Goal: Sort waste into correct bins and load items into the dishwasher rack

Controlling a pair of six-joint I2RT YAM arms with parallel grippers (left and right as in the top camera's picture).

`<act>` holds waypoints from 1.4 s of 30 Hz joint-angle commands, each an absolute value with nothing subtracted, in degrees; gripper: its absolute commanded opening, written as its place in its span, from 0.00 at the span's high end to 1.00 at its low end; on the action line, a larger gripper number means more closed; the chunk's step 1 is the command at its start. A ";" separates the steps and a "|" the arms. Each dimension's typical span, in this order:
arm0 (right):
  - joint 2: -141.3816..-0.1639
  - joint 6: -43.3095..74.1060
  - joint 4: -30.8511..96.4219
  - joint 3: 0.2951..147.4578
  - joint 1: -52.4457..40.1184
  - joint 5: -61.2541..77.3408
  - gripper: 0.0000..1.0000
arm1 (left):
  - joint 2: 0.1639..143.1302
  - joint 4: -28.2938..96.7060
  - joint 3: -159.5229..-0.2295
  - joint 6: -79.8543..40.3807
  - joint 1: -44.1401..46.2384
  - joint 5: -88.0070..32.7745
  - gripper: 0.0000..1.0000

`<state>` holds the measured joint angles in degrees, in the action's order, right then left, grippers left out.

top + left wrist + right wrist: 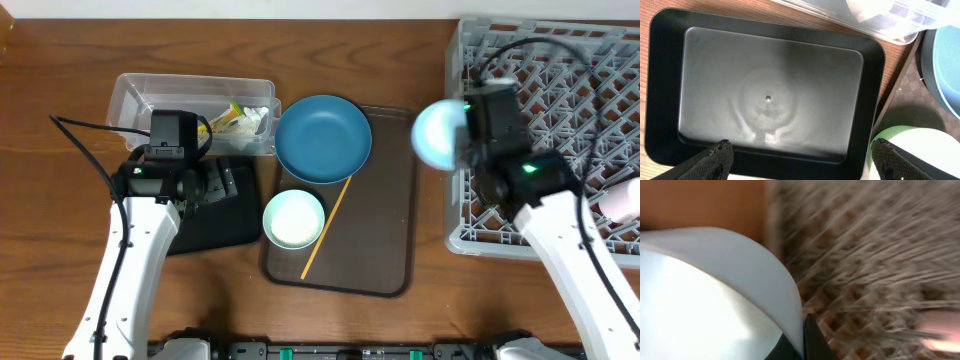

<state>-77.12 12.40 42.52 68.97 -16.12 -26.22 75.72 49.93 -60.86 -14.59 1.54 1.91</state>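
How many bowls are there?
2: a light blue bowl in the right gripper by the dishwasher rack, and a pale mint bowl on the brown tray. Arms could hide others.

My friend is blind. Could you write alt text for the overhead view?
The right pincer holds a light blue bowl at the grey rack's left edge. The left pincer hovers open over a black bin; a brown tray between them carries a dark blue plate, a mint bowl and a wooden stick.
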 commanded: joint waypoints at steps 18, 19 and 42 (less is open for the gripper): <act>-80.47 -7.88 10.20 70.08 12.99 -49.21 0.99 | 74.91 50.09 -60.97 -14.44 1.26 2.61 0.08; -81.41 -8.12 9.23 70.11 14.48 -50.92 0.99 | 74.91 50.09 -60.97 -14.44 1.26 2.61 0.09; -106.89 -12.08 5.50 85.67 25.85 -62.98 0.99 | 74.91 50.09 -60.97 -14.44 1.26 2.61 0.08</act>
<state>-104.55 -11.29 6.17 84.60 24.60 -61.39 75.72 49.91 -60.86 -14.61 1.54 1.91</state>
